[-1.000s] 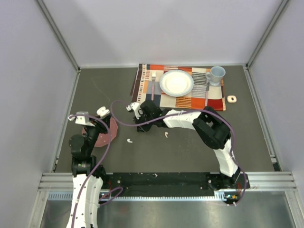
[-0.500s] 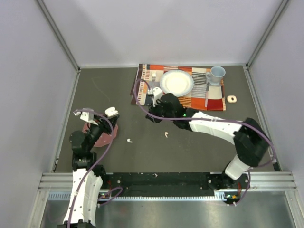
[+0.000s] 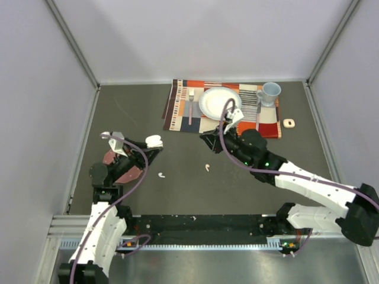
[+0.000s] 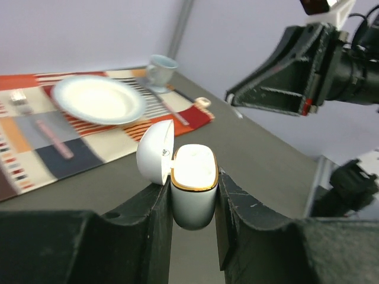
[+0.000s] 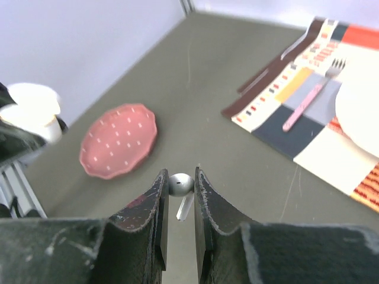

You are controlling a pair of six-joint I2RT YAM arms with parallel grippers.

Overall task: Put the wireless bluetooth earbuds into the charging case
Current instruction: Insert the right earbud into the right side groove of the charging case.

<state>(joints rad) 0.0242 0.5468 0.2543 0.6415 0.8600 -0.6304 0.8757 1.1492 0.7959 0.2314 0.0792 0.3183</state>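
Note:
The white charging case has a gold rim, and its lid stands open. My left gripper is shut on its body and holds it above the table, left of centre. My right gripper is shut on one white earbud, stem hanging down, above the dark table. In the top view that gripper points left toward the case, a short gap apart. Two more earbuds lie on the table between the arms.
A pink dotted dish lies under the left arm. At the back, a striped placemat carries a white plate, a fork and a mug. A small pale object lies to its right.
The right arm has swung its elbow out to the right and its gripper now sits further right, facing left. The left gripper has moved right and up with the case.

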